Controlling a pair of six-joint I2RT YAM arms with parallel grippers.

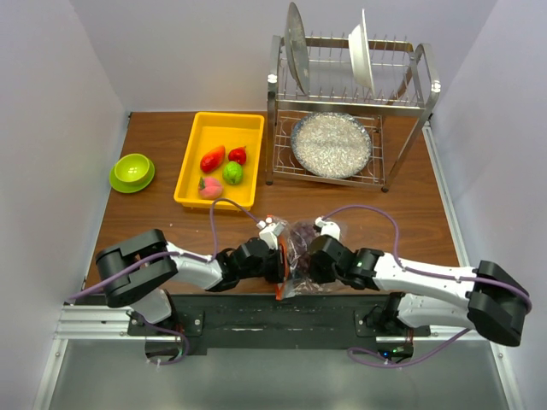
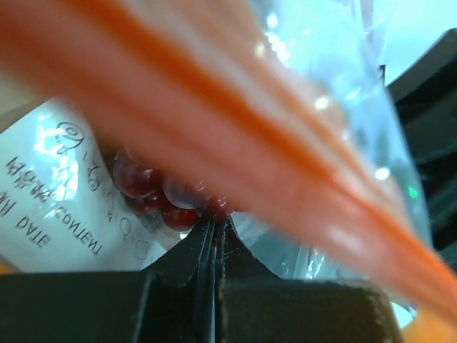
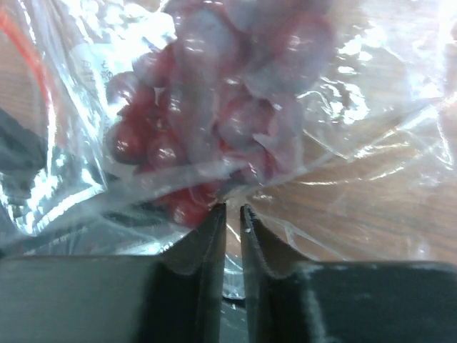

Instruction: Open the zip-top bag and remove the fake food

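Left end effector, pinching the zip-top bag [image 1: 301,232], and right end effector [image 3: 232,211] half-hide its blurred grape bunch [image 3: 214,107].

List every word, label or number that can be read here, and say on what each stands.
"DATE": upside down on the white panel of the zip-top bag, left wrist view.
"CONTENT": beside it, same panel.
Remaining print on that panel: too blurred to read.
Other two views: no text readable.
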